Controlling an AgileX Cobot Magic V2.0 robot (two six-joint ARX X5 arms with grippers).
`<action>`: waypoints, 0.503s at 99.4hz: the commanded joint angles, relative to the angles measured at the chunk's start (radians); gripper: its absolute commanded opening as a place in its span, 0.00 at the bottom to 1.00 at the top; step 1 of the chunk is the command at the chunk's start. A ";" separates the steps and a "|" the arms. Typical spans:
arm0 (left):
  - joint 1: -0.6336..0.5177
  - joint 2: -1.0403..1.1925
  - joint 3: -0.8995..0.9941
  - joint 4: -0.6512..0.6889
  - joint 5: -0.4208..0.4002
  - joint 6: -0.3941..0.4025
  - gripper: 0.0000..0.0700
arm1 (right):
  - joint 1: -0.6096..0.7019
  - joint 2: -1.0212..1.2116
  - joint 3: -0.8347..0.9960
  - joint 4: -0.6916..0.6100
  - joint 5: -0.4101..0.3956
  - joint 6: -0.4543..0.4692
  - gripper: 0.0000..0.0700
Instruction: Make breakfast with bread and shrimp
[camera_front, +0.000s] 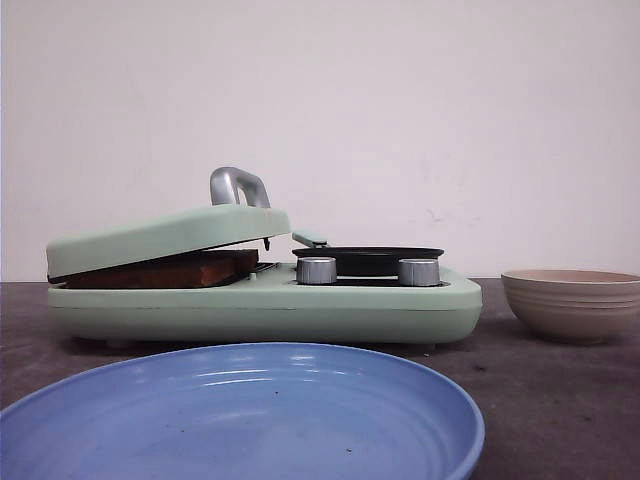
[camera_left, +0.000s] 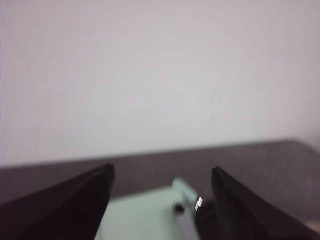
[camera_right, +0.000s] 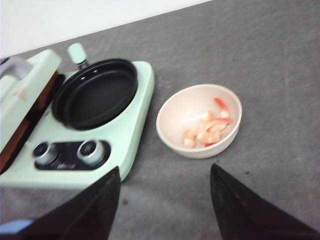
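The bread (camera_front: 165, 271) is inside the press side of the green breakfast maker (camera_front: 270, 305), under the tilted lid (camera_front: 170, 236); only its brown edge shows, so I cannot say how many slices are there. The shrimp (camera_right: 206, 129) lie in the beige bowl (camera_right: 199, 121), and the black pan (camera_right: 96, 91) beside the press has nothing in it.

The right end effector (camera_right: 162, 202) is wide open and holds nothing. It hangs above the tabletop (camera_right: 270, 75), with the bowl just ahead of it and a little toward its right finger, and the pan ahead toward its left finger. The left end effector (camera_left: 162, 207) is also wide open and holds nothing; the maker is just below and ahead of it, but this view is blurred.

I judge the step in hand is to bring the shrimp to the pan. To do it well, the right end effector should first center over the bowl, then come down on one shrimp and not on the rim. The pieces look small and slippery, so a slow closing is better. The blue plate (camera_front: 240, 415) waits close to the camera for serving.
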 joint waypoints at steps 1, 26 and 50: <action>-0.003 -0.001 0.008 -0.019 0.021 0.051 0.50 | -0.021 0.076 0.050 0.011 -0.005 0.002 0.60; -0.003 -0.082 -0.006 -0.017 0.101 0.053 0.50 | -0.171 0.394 0.265 -0.019 -0.091 -0.105 0.62; -0.003 -0.178 -0.017 -0.018 0.100 0.060 0.50 | -0.328 0.654 0.425 -0.087 -0.269 -0.110 0.63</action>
